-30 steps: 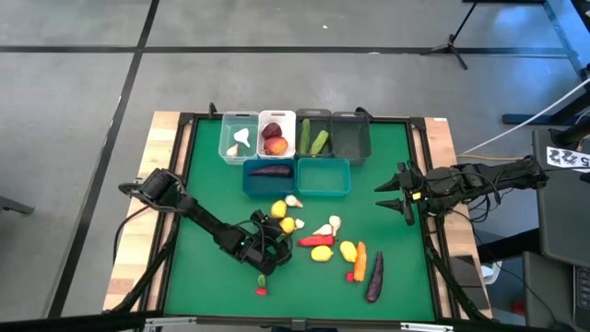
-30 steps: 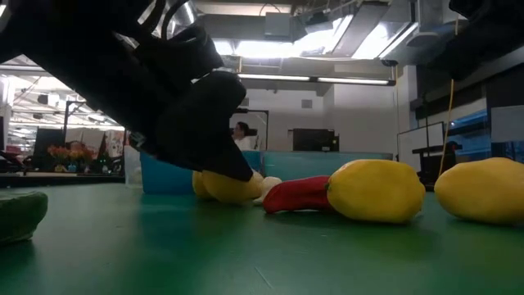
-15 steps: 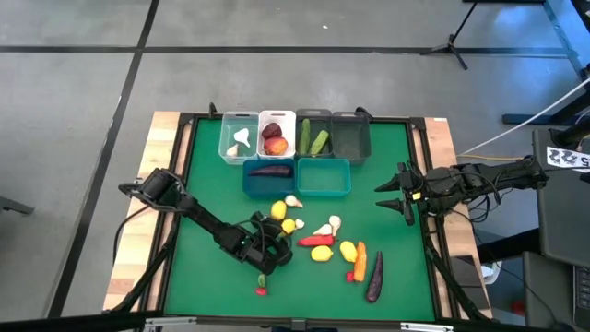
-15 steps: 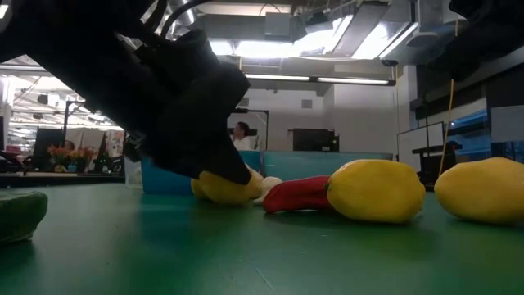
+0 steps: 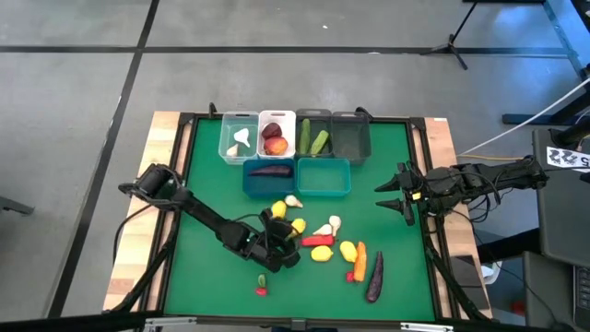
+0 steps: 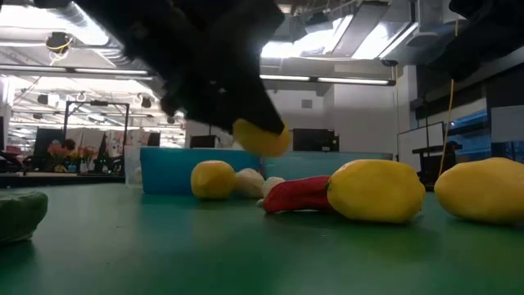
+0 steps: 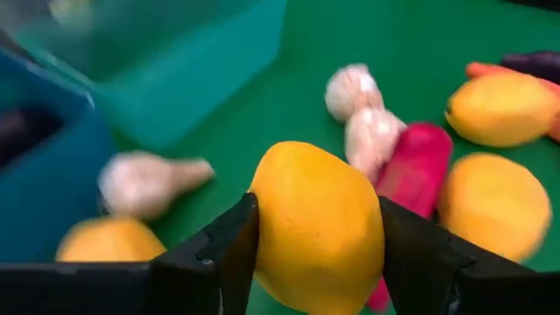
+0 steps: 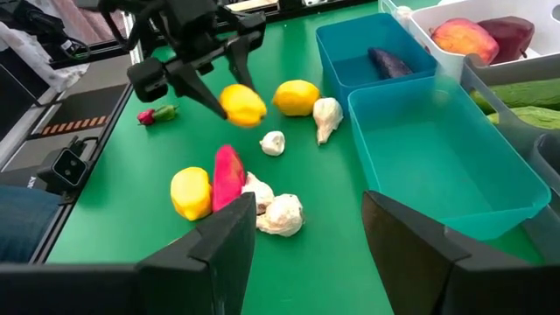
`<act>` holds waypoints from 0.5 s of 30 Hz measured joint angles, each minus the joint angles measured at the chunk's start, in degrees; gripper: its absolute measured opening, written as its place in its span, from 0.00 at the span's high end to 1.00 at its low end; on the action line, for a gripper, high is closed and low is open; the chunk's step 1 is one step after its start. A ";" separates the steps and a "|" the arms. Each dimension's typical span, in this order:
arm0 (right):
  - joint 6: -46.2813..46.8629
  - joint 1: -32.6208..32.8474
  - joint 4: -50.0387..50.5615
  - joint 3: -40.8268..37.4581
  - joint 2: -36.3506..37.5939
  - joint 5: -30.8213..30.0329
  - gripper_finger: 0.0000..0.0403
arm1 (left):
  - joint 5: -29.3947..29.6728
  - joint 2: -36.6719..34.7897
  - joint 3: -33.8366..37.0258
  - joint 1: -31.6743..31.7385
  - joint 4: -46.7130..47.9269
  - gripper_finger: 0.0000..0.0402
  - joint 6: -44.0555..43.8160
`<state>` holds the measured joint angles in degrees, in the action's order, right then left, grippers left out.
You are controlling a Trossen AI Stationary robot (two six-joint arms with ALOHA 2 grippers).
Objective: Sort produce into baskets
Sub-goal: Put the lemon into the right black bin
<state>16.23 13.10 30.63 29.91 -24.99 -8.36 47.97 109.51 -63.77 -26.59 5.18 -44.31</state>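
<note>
High view: the counter (image 5: 387,184) carries a green mat framed by wood. Six rectangular plastic baskets sit in the upper centre of the frame: a clear basket (image 5: 239,138) with white garlic, a white basket (image 5: 276,135) with red rounded fruit, two smoky grey baskets (image 5: 332,136), one holding green cucumbers, a blue basket (image 5: 268,178) with a dark eggplant, and a teal basket (image 5: 324,177). Loose produce lies below them at centre. The left tool (image 5: 280,236) is at lower centre, clamped on a yellow lemon (image 5: 281,231). The right tool (image 5: 395,193) hangs at the right edge of the mat, fingers apart, holding nothing.

Low view: the lemon (image 6: 260,137) is oval and smooth, raised clear of the mat at upper centre under the dark left tool. A second lemon (image 6: 213,179), pale garlic (image 6: 248,182) and a glossy red pepper (image 6: 296,195) lie on the mat in front of the blue basket wall.

Left wrist view: two dark fingers (image 7: 229,249) press on both sides of the lemon (image 7: 317,227). Bulbous, ridged garlic (image 7: 367,131) and the red pepper (image 7: 411,168) lie beyond it.

Right wrist view: the right tool's dark fingers (image 8: 223,249) stand wide apart. The teal basket (image 8: 455,171), smooth-walled, lies ahead; the left tool (image 8: 229,94) grips the lemon at upper left.
</note>
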 joint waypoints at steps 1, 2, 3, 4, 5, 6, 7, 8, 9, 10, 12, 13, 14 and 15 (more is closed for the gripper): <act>0.00 0.00 0.00 0.00 -0.02 0.02 0.48 | 0.01 -0.43 -0.24 0.71 0.17 0.51 1.76; 0.00 0.01 0.04 0.00 -0.01 0.01 0.48 | 0.07 -0.69 -0.49 1.46 0.21 0.51 3.40; 0.00 0.02 0.02 0.00 -0.01 0.02 0.48 | 0.12 -0.91 -0.87 2.29 0.20 0.51 5.32; 0.00 0.00 0.02 0.00 -0.02 0.02 0.48 | 0.09 -1.30 -1.17 3.27 0.23 0.51 7.52; 0.00 0.00 0.04 0.00 -0.02 0.04 0.48 | 0.14 -1.63 -1.50 4.28 0.32 0.51 9.84; 0.00 0.02 -0.02 0.00 0.00 0.04 0.48 | 0.15 -2.19 -1.93 5.43 0.35 0.51 12.64; 0.00 0.00 -0.02 0.00 -0.01 0.04 0.48 | 0.18 -2.62 -2.39 6.72 0.17 0.51 15.54; 0.00 0.00 0.03 0.00 -0.01 0.06 0.48 | 0.29 -3.18 -2.98 8.07 -0.13 0.51 18.54; 0.00 0.01 -0.02 0.00 -0.02 0.06 0.48 | 0.54 -3.60 -3.54 9.55 -0.21 0.51 21.51; 0.00 0.02 0.00 0.00 -0.02 0.06 0.48 | 0.82 -3.76 -4.30 11.23 -0.25 0.51 24.14; 0.00 0.02 -0.04 0.00 -0.02 0.06 0.48 | 0.98 -3.87 -6.17 14.53 -0.63 0.51 29.33; 0.00 0.02 0.02 0.00 -0.02 0.06 0.48 | 0.88 -3.92 -6.95 16.25 -0.95 0.51 31.89; 0.00 0.00 -0.02 0.00 0.00 0.04 0.48 | -0.03 -3.98 -7.81 18.02 -1.77 0.51 34.52; 0.00 0.01 -0.02 0.00 -0.01 0.04 0.48 | -1.50 -4.04 -8.65 19.85 -2.76 0.51 37.02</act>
<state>16.23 13.11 30.62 29.91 -25.01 -8.32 46.47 105.47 -72.42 -6.74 2.42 -7.30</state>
